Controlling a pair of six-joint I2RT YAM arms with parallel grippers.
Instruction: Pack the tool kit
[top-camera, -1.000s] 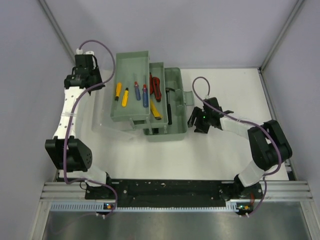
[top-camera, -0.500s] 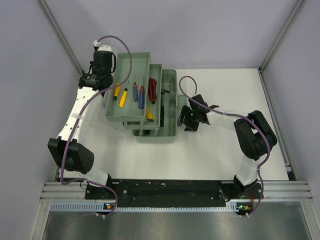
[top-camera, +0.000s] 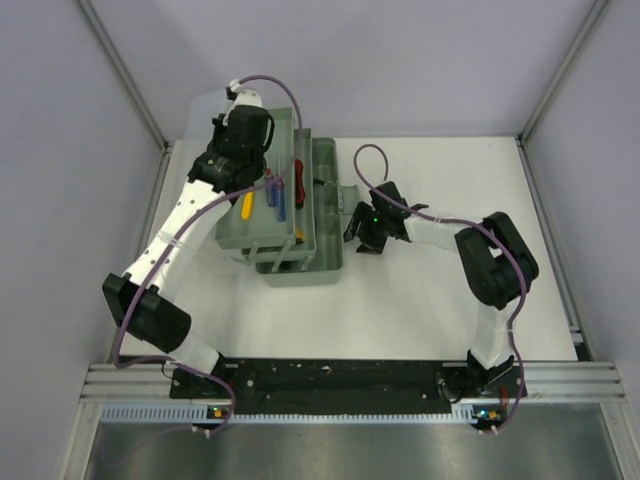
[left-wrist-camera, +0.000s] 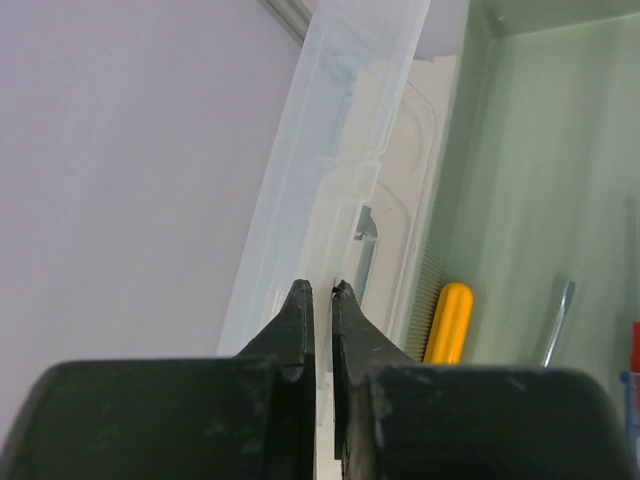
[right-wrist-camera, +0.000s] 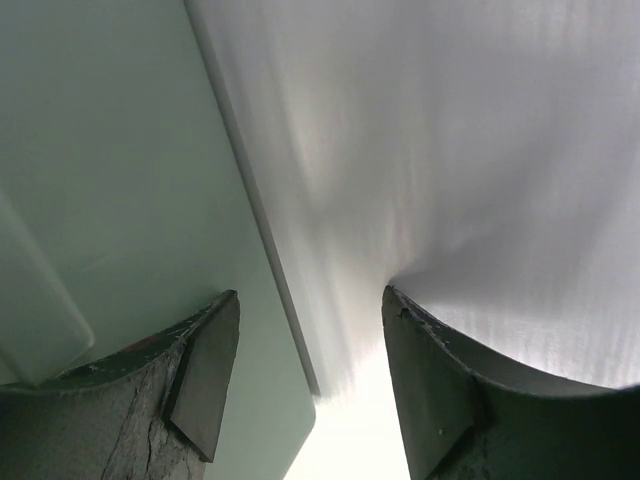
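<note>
The toolbox (top-camera: 300, 262) sat left of centre on the worktop (top-camera: 450, 180), its clear lid (left-wrist-camera: 330, 150) nipped by the left pincer (left-wrist-camera: 320, 290), likely for closing, while the right pincer (right-wrist-camera: 310, 293) stood spread at its side, probably bracing.

Top cam: grey-green toolbox (top-camera: 325, 225) sits left of centre on the white desk (top-camera: 420, 300), tiered tray (top-camera: 240, 235) swung out to its left. In the tray are a yellow screwdriver (top-camera: 247, 205), a blue screwdriver (top-camera: 281, 205) and a red-handled tool (top-camera: 298, 180) near the right edge. Left gripper (top-camera: 240, 150) hangs over the tray's far-left corner, covering part of it; can't read its jaws from here. Right gripper (top-camera: 362, 232) is low, just beside the toolbox's right side. A purple cable (top-camera: 375, 160) loops above that wrist.
</note>
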